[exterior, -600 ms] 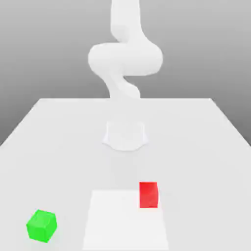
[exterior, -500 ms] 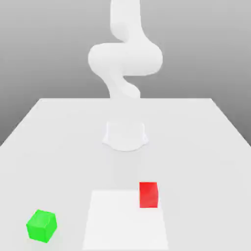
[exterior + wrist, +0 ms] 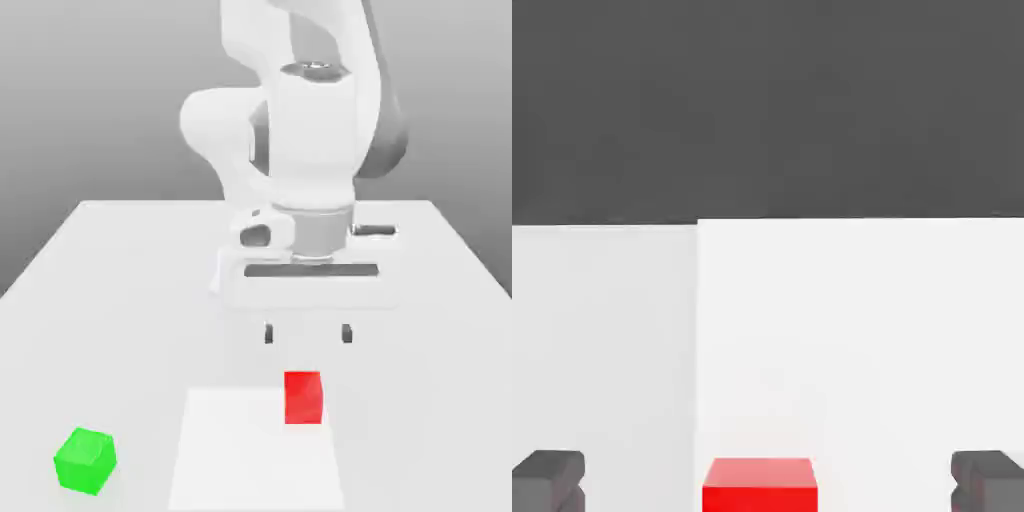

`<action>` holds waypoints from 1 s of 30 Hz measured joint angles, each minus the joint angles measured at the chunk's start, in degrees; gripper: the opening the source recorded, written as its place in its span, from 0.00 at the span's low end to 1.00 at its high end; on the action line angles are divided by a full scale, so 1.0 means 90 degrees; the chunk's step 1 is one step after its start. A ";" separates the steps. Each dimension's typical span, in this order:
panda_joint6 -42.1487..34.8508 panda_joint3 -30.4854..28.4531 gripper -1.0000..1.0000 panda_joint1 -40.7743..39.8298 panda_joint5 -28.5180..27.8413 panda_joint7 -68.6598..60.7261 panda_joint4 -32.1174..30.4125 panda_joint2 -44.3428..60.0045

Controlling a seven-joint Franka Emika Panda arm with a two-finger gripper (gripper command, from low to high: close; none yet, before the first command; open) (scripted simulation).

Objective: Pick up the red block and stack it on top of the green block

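The red block (image 3: 303, 397) is a small cube resting on the white table, near the front and a little toward the exterior view's right. My gripper (image 3: 307, 333) hangs just above and behind it, open, its two dark fingertips (image 3: 268, 334) spread wide with nothing between them. In the hand view the red block (image 3: 759, 485) lies between the two fingertips (image 3: 548, 480), apart from both. The green block (image 3: 85, 461) sits alone at the front on the exterior view's left, well away from the gripper.
A brighter white rectangular patch (image 3: 255, 450) covers the table's front middle; the red block stands at its far corner on the exterior view's right. The table (image 3: 120, 290) ends at edges on both sides. The arm's white body (image 3: 300, 130) rises behind the gripper.
The wrist and gripper now show above the red block, where earlier only the arm's white body farther back was seen. Both blocks stay where they were.
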 joint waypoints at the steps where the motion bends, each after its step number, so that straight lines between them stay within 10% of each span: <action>1: 0.0213 -0.0010 0.50 -0.0006 -0.0080 0.0075 -0.0026 0.0267; 6: 0.1210 -0.0410 0.50 0.0277 -0.0630 0.0487 0.0084 0.1458; 7: 0.1366 -0.0505 0.00 0.0360 -0.0677 0.0520 0.0108 0.1638; 21: 0.0144 -0.0284 0.00 0.0308 -0.0061 0.0080 -0.0098 0.0205; 30: -0.1041 -0.1295 0.00 -0.1534 0.0114 0.0853 0.1722 0.0843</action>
